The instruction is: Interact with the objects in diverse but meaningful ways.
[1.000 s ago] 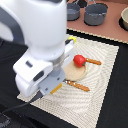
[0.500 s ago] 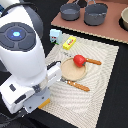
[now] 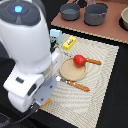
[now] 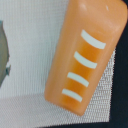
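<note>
The big white arm [image 3: 30, 55] fills most of the exterior view, bent low over the near corner of the pale woven mat [image 3: 102, 75], and its bulk hides the gripper completely. The wrist view shows no fingers either, so I cannot tell how wide the gripper stands, but it has hold of nothing.

Straight under the wrist lies the golden-orange bread loaf [image 4: 87, 55], close up and filling much of that picture. It is a long rounded block with four white curved stripes across its top, and it lies on the mat with one end at the mat's edge, where the dark tabletop [image 4: 122, 85] begins. In the exterior view only a sliver of orange peeps out beneath the arm.

Farther out from the gripper a round wooden plate [image 3: 73, 71] sits on the mat, with the red round fruit [image 3: 79, 60] resting on its far rim. An orange-handled knife [image 3: 76, 85] lies along the plate's near side and a matching fork [image 3: 93, 61] lies just beyond the fruit. Beyond the plate, near the arm's upper body, are the flat yellow packet [image 3: 69, 43] and, beside it, the pale blue-white carton [image 3: 56, 35]. Well apart, on the brown board at the back, stand two grey pots [image 3: 95, 14].
</note>
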